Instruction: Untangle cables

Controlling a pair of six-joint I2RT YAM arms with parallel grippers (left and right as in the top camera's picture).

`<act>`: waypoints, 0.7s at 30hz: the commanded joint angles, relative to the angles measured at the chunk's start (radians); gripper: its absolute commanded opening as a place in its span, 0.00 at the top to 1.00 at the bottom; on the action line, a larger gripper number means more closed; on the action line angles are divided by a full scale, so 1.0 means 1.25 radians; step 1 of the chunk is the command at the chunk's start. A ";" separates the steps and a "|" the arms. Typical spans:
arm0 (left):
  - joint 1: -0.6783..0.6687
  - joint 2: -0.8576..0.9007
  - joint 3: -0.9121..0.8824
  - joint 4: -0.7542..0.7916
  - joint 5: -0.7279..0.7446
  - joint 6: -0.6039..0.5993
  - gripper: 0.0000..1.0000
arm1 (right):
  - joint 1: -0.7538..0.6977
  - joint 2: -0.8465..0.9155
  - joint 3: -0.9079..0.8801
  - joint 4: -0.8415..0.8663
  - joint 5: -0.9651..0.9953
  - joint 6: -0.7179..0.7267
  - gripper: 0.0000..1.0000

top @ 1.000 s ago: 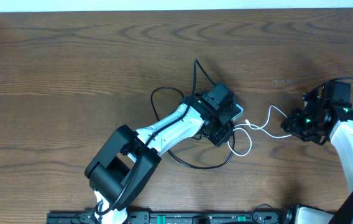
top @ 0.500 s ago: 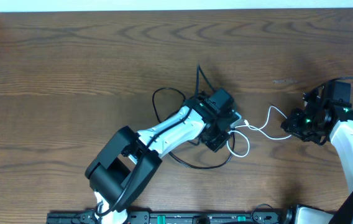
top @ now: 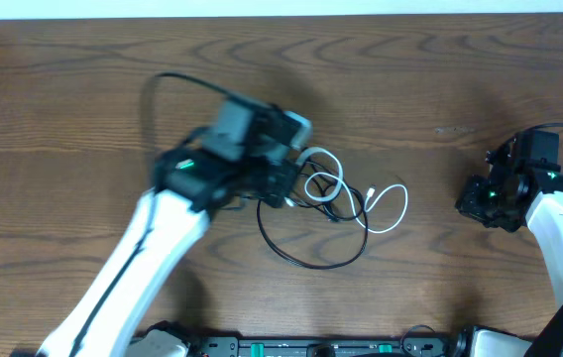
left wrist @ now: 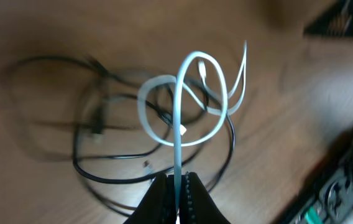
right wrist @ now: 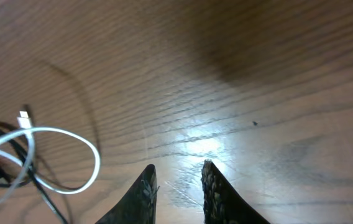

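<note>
Left gripper [left wrist: 178, 186] pinches smooth white cable [left wrist: 177, 124]; thin black cable [top: 313, 267] loops at its 6 o'clock overhead. Right gripper [right wrist: 178, 186] fingers slightly apart above wood-grain table [right wrist: 257, 74].

Left arm [top: 153, 233] motion-blurred overhead; black cable [left wrist: 120, 182] smeared, left wrist; white cable [right wrist: 58, 129] cropped, right wrist.
</note>
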 commanded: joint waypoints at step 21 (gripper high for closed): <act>0.144 -0.090 0.018 0.309 0.490 -0.139 0.92 | 0.204 -0.009 0.014 0.119 -0.558 -0.346 0.41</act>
